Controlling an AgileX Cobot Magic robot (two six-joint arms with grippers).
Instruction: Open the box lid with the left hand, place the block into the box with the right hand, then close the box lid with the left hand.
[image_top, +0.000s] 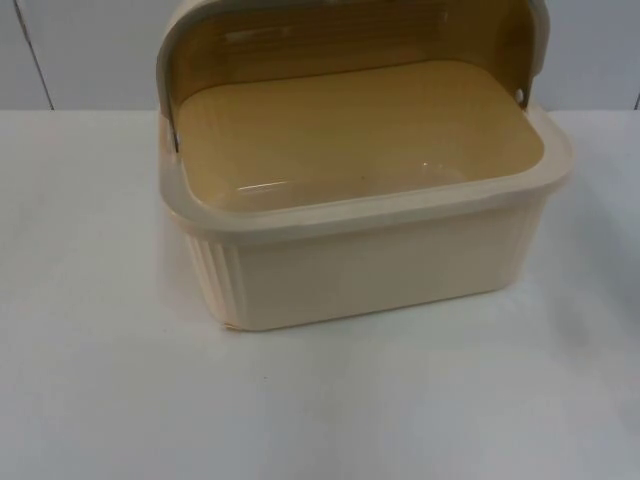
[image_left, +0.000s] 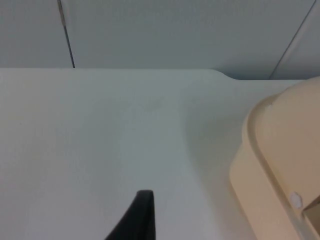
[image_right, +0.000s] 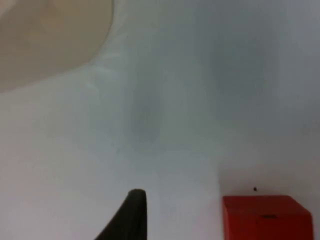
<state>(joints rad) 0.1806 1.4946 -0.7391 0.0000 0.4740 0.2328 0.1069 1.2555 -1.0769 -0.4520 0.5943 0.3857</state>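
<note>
Block (image_right: 265, 217) sits on table just beside right gripper (image_right: 131, 215), opening unclear.

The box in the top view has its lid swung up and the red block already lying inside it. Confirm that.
Not quite. The box does have its lid swung up, but its tan inside is bare in the top view. The red block sits on the white table, as the right wrist view shows, outside the box.

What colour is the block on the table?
Red; the block shows best in the right wrist view.
</note>
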